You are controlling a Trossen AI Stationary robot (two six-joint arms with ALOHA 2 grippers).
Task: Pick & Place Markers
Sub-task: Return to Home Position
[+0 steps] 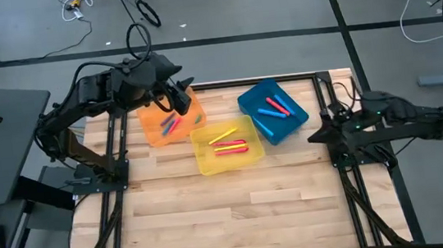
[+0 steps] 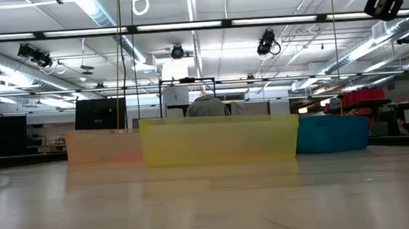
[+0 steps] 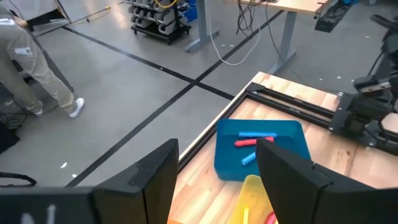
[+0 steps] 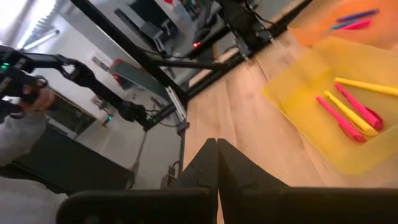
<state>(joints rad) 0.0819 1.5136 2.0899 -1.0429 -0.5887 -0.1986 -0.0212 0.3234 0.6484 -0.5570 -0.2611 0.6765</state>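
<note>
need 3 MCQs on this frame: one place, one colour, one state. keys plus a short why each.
1. The left hand hangs over which bin?
A orange
B yellow
C blue

2. The markers in the yellow bin are:
A green and purple
B yellow and red-pink
C all blue

3. The right hand is:
A wide open
B shut on a marker
C shut, empty

Key:
1 A: the high view shows it above the orange bin.
2 B: the high and right wrist views show only those colours there.
3 C: in the right wrist view its fingers meet with nothing between them.
</note>
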